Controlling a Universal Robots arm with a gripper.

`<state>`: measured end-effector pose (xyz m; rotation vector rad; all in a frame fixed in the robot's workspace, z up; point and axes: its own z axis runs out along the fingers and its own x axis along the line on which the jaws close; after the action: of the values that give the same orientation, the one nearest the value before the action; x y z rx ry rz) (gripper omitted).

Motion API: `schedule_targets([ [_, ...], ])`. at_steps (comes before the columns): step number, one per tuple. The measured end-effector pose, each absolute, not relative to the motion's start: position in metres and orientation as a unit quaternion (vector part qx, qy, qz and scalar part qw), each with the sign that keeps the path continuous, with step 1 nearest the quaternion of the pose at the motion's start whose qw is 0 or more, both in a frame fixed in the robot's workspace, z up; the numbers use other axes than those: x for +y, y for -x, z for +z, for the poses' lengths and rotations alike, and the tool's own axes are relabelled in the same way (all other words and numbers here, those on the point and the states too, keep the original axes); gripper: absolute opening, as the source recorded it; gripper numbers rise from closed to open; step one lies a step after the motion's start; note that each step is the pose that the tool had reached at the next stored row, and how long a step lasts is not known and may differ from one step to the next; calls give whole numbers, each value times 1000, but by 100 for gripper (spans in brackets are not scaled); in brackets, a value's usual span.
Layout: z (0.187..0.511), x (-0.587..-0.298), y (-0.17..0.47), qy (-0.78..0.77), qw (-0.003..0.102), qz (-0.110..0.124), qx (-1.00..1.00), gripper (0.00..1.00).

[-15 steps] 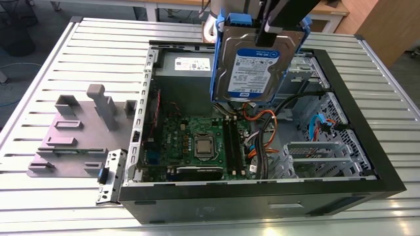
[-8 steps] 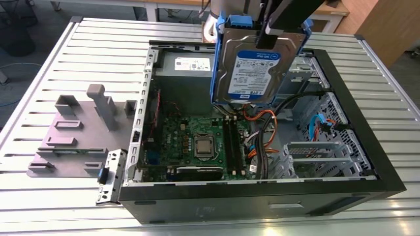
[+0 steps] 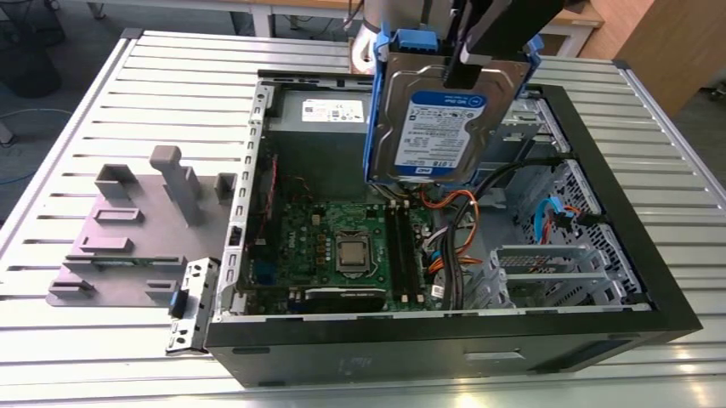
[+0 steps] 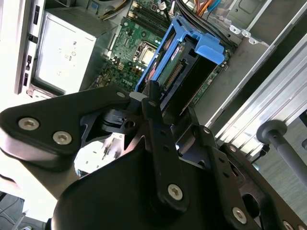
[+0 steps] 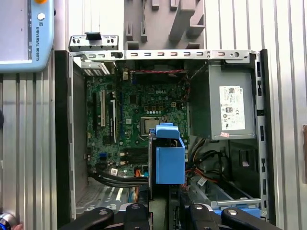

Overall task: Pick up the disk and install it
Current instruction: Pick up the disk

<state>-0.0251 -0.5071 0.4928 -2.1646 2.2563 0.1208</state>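
Observation:
The disk [image 3: 440, 119], a silver hard drive with a white-and-blue label and a blue bracket around its edges, hangs upright above the open computer case [image 3: 635, 280]. My gripper [image 3: 463, 75] is shut on its top edge from above. In the second wrist view the black fingers [image 4: 154, 108] clamp the disk [image 4: 178, 72], which is held over the motherboard. The first wrist view looks down the disk [image 5: 168, 160] edge-on, with my gripper [image 5: 167, 213] at the bottom of the picture.
Inside the case lie a green motherboard [image 3: 340, 246], a grey power-supply box [image 3: 318, 127], cables [image 3: 448, 229] and a silver drive cage [image 3: 556, 272]. A grey fixture plate [image 3: 125, 229] sits on the slatted table at the exterior view's left. A loose metal bracket [image 3: 187, 302] lies beside the case.

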Motion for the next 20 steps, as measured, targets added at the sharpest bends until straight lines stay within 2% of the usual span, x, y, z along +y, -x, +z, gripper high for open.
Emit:
schedule_targets([
  [20,493,-520,25,692,6,39,721,35],
])
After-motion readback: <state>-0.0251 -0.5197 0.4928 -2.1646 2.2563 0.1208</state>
